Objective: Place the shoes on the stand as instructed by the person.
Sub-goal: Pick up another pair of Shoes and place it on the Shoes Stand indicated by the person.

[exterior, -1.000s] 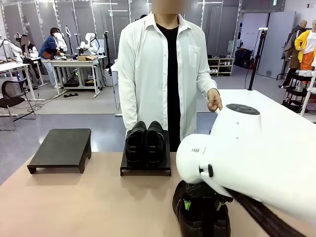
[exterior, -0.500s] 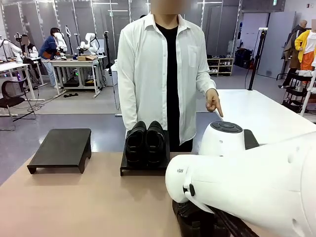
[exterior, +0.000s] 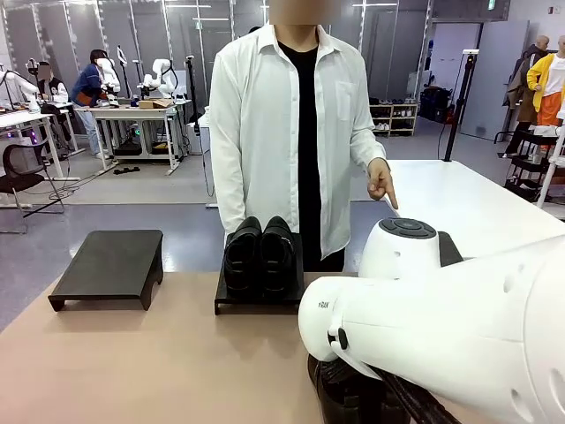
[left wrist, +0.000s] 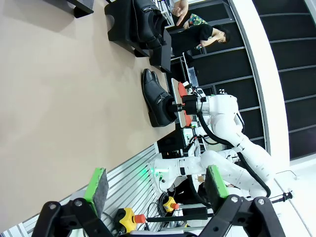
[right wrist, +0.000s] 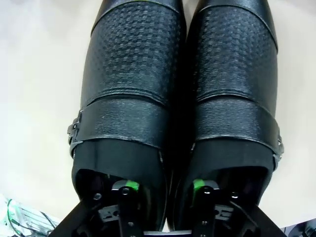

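Right tool (right wrist: pixel 164 190) sits at 6 o'clock of the buckled black shoes (right wrist: pixel 136 94), one finger inside each; whether it clamps yet cannot be told. The leather is probably stiff, slick and weighty, so pinch the touching inner collars.

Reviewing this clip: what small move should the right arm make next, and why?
Probably close the right gripper firmly before any lift. One green-padded finger sits inside each shiny black buckled leather shoe, with the shoes' adjoining inner walls between them, and it is unclear whether those walls are pinched tight yet.
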`<move>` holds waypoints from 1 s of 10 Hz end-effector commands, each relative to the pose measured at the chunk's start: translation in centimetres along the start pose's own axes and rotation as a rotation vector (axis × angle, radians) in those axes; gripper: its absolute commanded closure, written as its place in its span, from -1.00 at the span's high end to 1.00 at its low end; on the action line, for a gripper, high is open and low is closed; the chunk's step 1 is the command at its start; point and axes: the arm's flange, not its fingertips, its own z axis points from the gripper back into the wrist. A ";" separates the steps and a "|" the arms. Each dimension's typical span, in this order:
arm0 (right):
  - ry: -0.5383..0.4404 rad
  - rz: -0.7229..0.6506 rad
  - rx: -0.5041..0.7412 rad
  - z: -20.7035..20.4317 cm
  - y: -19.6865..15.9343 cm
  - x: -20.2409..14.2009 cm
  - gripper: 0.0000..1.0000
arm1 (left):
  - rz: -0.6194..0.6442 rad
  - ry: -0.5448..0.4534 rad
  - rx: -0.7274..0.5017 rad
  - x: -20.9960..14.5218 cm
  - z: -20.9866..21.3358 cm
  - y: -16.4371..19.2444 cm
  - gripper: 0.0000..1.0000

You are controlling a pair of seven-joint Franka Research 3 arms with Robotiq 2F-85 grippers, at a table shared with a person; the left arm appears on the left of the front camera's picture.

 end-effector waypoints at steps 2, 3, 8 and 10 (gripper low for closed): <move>-0.006 -0.044 0.002 -0.2 -0.8 -0.9 -1.00 | -0.016 -0.007 -0.017 0.3 0.2 -0.2 1.00; -0.004 -0.049 0.001 0.3 -1.1 -0.9 -1.00 | -0.016 -0.007 -0.017 0.3 0.2 -0.2 1.00; -0.052 -0.043 0.018 5.2 -1.6 1.1 -1.00 | -0.016 -0.007 -0.017 0.3 0.2 -0.2 1.00; -0.044 0.018 0.033 9.5 -2.6 2.2 -1.00 | -0.016 -0.007 -0.017 0.3 0.2 -0.2 1.00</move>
